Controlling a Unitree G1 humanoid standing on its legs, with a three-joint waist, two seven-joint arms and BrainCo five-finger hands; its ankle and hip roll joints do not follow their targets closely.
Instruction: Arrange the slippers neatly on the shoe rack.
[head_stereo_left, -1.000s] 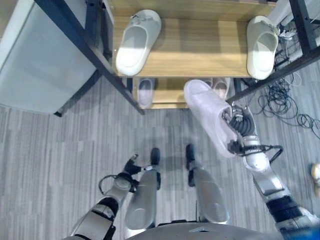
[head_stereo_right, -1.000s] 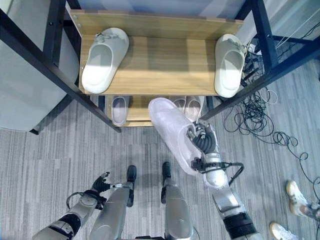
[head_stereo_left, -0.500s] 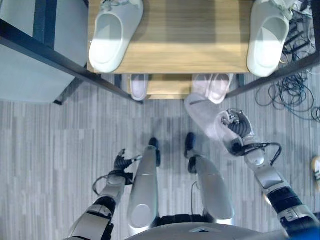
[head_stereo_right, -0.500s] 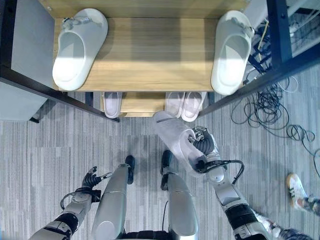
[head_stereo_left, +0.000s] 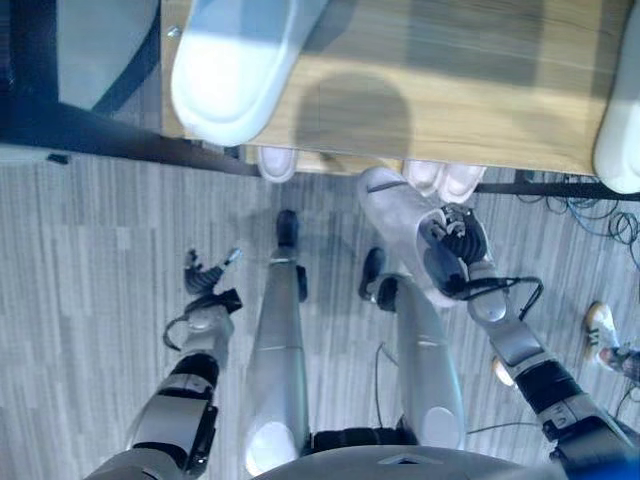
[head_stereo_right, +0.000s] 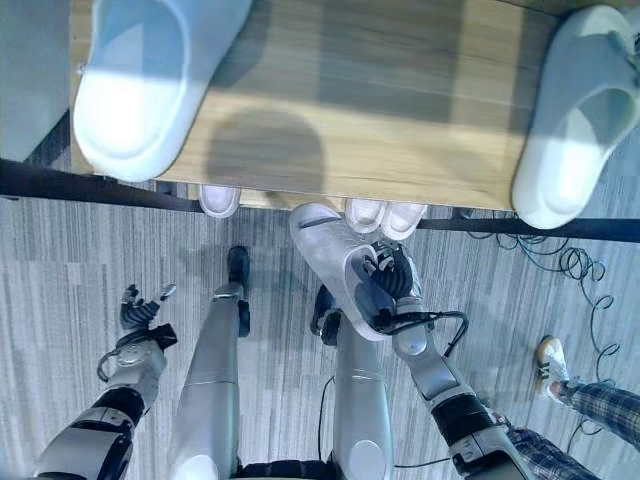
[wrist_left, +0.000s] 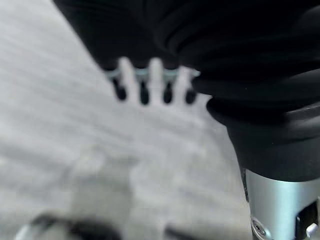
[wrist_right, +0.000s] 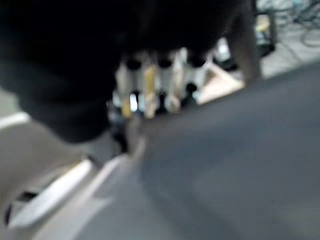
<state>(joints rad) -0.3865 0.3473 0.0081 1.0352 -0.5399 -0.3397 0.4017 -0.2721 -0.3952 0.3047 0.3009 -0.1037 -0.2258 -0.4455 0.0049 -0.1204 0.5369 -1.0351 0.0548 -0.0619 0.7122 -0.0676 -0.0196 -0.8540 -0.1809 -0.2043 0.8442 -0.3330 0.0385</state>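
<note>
Below the front edge of the shoe rack (head_stereo_right: 300, 150), at about four o'clock from the middle of the head views, the right hand (head_stereo_right: 392, 285) has its fingers curled into the opening of a pale slipper (head_stereo_right: 325, 250) and carries it, toe pointing up toward eleven o'clock, just short of the lower shelf. Two more pale slippers sit on the top shelf: one at ten o'clock (head_stereo_right: 150, 75) and one at two o'clock (head_stereo_right: 580, 105), both hanging a little over the front edge. On the lower shelf, toes of a pair (head_stereo_right: 385, 215) peek out just beside the held slipper's toe, and another single toe (head_stereo_right: 218, 200) shows further toward nine o'clock.

The left hand (head_stereo_left: 205, 280) hangs at eight o'clock over the grey floor (head_stereo_left: 90, 260), fingers loosely spread, holding nothing.

The risk, as I judge it, lies in the tight gap: the held slipper's toe is close to the pair on the lower shelf, so pushing it in at this slant could knock them askew or catch on the dark frame bar (head_stereo_right: 520, 225). The hold is only on the slipper's rim, so a bump could twist it loose. A person's shoe (head_stereo_right: 552, 358) stands near at four o'clock.
</note>
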